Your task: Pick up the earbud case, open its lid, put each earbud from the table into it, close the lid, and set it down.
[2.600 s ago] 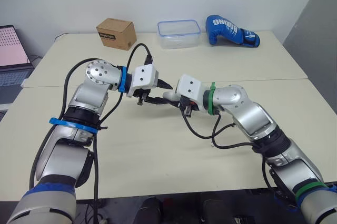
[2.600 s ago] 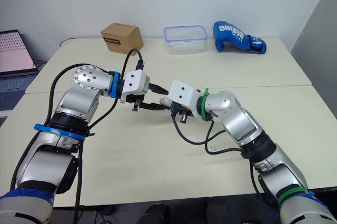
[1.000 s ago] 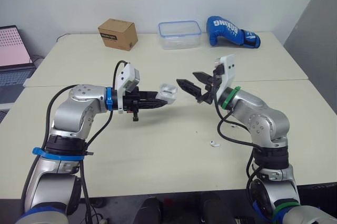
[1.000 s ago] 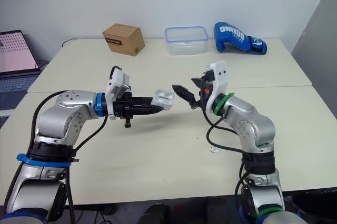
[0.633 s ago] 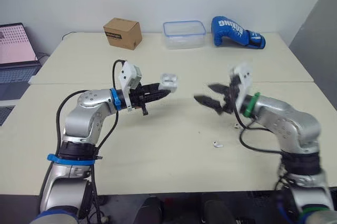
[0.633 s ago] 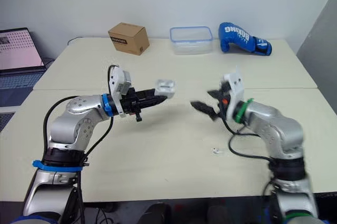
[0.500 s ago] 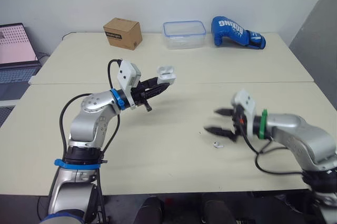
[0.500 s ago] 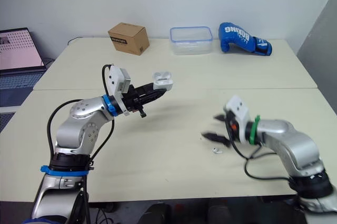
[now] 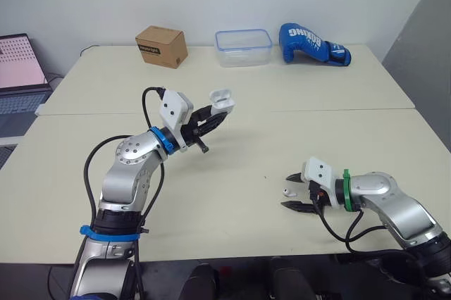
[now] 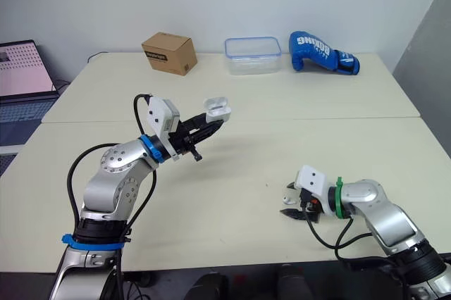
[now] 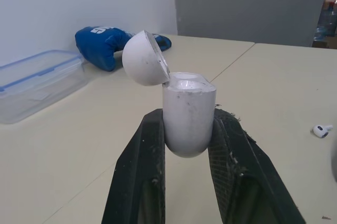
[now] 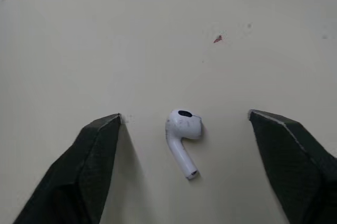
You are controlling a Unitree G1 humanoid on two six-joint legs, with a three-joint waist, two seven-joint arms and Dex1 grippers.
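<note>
cardboard box (image 9: 161, 46), plastic container (image 9: 243, 37), boxing glove (image 9: 312, 34)

The earbud case (image 11: 189, 100) is a small white rounded shell, lightly scuffed with grey specks. It is held upright above the tabletop (image 11: 274, 77), its lower half pinched between the jaws of the left gripper (image 11: 187, 121). Its domed lid (image 11: 143, 58) is swung back on the hinge and leans to one side of the body; what sits inside the opening cannot be told. 1 white earbud (image 12: 181, 129) lies on its side on the tabletop, well apart from the case, with a dark mesh spot on its bulb. It rests between the widely spread jaws of the right gripper (image 12: 184, 118), touching neither.
</note>
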